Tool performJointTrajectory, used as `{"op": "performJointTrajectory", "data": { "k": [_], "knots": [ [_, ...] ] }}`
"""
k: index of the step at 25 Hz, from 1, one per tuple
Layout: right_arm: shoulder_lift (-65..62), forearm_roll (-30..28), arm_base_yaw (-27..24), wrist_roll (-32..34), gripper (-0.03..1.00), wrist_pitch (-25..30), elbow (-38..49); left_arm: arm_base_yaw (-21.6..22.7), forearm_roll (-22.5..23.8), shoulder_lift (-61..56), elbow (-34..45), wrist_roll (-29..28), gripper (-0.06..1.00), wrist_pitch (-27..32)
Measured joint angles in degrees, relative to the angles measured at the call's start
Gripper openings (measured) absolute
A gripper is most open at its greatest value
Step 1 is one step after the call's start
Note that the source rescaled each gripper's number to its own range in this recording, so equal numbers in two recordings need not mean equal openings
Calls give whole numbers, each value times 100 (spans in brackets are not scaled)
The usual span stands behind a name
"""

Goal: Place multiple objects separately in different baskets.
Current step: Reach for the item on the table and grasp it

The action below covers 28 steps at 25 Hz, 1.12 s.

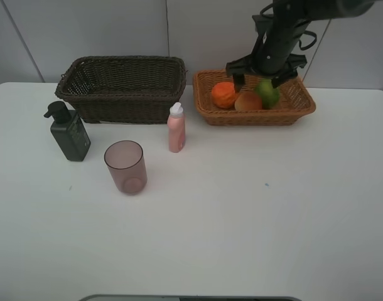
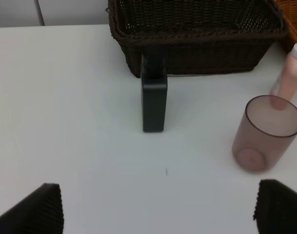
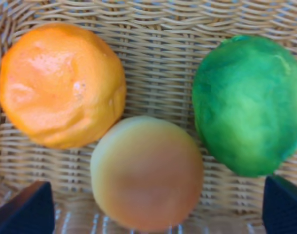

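Note:
The light orange-brown basket holds the wrinkled orange, the red-orange round fruit and the green citrus. My right gripper hangs open just above them, holding nothing; its view shows the orange, the round fruit and the citrus. The dark brown basket stands empty. The dark green pump bottle, pink white-capped bottle and purplish cup stand on the table. My left gripper is open, with the pump bottle and cup beyond it.
The white table stretches in front of the baskets. A white wall stands close behind both baskets. The pink bottle stands by the dark basket's corner.

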Motion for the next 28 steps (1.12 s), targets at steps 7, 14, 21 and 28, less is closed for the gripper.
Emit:
{"op": "performJointTrajectory", "data": {
  "k": [7,14,21,28],
  "knots": [
    [-332,18,163,-146,90,629,0,0,0,0,0,0,100,0],
    [-1275,177,-121,-237,93,676,818,0,0,0,0,0,100,0],
    [-2816,668,-883,-757,93,990,2162,0,0,0,0,0,100,0],
    [-4818,1210,-1376,-1245,93,1425,3116,0,0,0,0,0,100,0]
  ]
}}
